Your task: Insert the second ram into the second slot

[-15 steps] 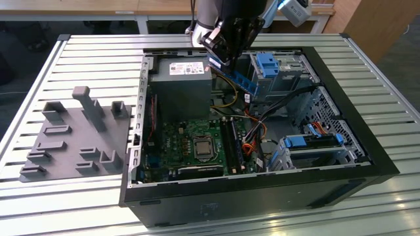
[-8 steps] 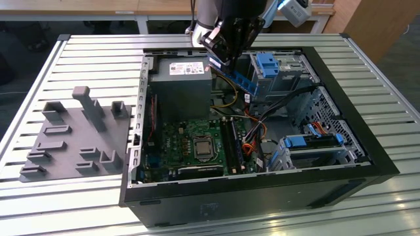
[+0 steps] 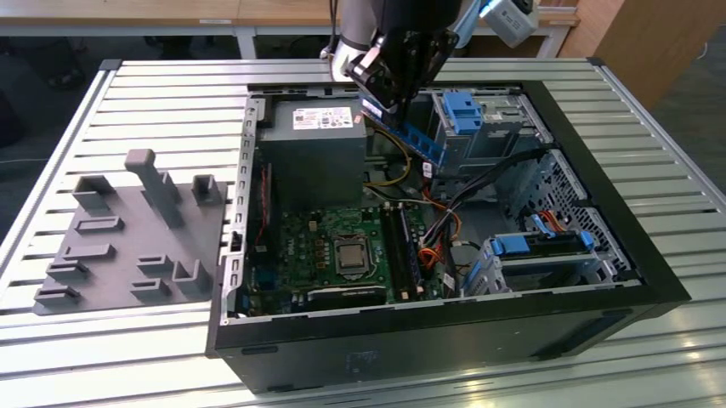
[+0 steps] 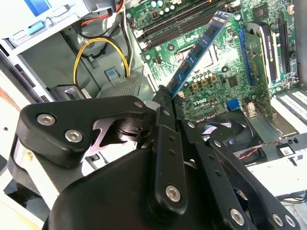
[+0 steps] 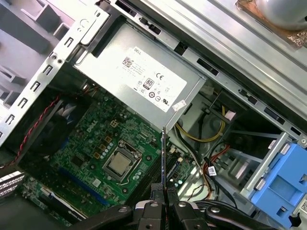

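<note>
**Claw.** The black, multi-link claw (image 3: 386, 109) is pressed together near the middle of the thin, flat blue circuit-board memory stick (image 3: 417, 140). The grip is plain in both wrist views. In the first wrist view the fingertips (image 5: 156, 196) clamp either face of the stick (image 5: 164, 158), which is seen edge-on as a narrow line rising from the claw (image 5: 164, 191). In the second wrist view the stick's broad face (image 4: 196, 50), carrying a row of dark chips, runs straight out from the claw (image 4: 165, 93).

**Position of the stick.** It projects beyond the claw tips, with one end pointing toward the green motherboard (image 3: 335, 246). It is held in the air over the open black computer case (image 3: 454, 327) and is seated in nothing. In the exterior view it hangs slanted between the grey metal power supply box (image 3: 312, 144) and a chunky blue plastic drive clip (image 3: 465, 110). There it is well apart from the long dark memory slots (image 3: 399, 246) beside the square processor socket (image 3: 346, 255). In the second wrist view that end lies near those slots (image 4: 182, 19), but it is not in them.

**Surroundings.** The case lies on its side on the ribbed aluminium bench (image 3: 148, 110). A grey moulded holder block with upright posts (image 3: 125, 229) rests on the bench at the exterior view's left of the case, well apart from the claw.
</note>
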Controlling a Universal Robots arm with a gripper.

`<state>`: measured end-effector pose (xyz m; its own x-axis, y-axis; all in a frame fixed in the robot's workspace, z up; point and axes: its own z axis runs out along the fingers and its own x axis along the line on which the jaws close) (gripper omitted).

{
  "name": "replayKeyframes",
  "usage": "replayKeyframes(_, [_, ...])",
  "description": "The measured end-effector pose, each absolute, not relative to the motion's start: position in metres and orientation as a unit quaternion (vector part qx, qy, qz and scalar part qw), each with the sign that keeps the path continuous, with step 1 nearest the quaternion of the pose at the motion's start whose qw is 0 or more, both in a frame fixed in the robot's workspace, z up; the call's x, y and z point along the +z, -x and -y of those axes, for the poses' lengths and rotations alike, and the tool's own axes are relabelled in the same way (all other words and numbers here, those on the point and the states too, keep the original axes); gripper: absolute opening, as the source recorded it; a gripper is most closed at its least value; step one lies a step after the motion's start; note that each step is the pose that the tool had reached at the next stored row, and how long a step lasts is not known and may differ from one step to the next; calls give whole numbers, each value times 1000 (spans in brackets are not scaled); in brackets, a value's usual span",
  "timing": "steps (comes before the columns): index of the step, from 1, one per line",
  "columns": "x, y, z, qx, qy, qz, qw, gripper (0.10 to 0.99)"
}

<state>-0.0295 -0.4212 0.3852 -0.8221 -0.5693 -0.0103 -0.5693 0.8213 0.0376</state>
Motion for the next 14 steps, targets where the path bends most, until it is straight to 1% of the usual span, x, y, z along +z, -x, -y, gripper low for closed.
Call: replayKeyframes(14, [385, 30, 421, -19, -289, 957, 1, 137])
